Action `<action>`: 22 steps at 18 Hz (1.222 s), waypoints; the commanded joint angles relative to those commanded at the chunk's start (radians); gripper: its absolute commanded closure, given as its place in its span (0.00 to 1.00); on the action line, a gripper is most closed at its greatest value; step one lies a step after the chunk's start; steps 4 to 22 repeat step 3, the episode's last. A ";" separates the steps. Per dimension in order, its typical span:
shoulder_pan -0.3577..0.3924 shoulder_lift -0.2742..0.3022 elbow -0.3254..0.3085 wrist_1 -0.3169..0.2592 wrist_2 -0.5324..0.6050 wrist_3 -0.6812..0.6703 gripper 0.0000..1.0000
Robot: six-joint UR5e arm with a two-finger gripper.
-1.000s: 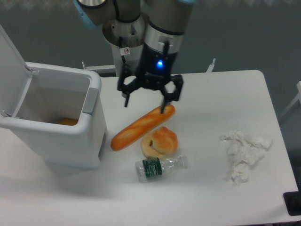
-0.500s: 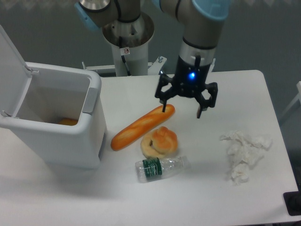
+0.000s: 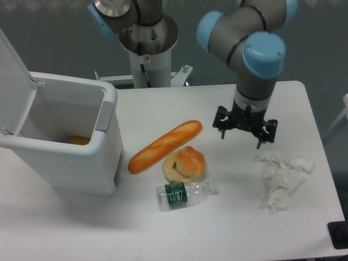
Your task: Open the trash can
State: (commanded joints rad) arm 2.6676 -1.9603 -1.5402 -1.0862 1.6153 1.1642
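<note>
White plastic trash can: stands at the table's left edge, boxy with rounded corners. Lid stands tipped up and back on the far left side, mouth exposed; grey push tab on the rim that faces the table's middle. An orange item lies on the bin floor, partly hidden. Judged state of task: lid already up, little or nothing left to open.

Gripper: jaws spread apart, holding nothing, pointing down over the right half of the table. The trash can lies well apart from it, across the table toward the left side of the view; the push tab is the nearest part of the bin to the jaws.

Between the two: baguette, long axis slanting from lower left to upper right; bread roll touching it; small plastic bottle lying in front.

Just beside the gripper, right: crumpled tissue.
</note>
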 joint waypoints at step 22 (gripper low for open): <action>0.000 -0.026 0.011 0.012 0.024 0.003 0.00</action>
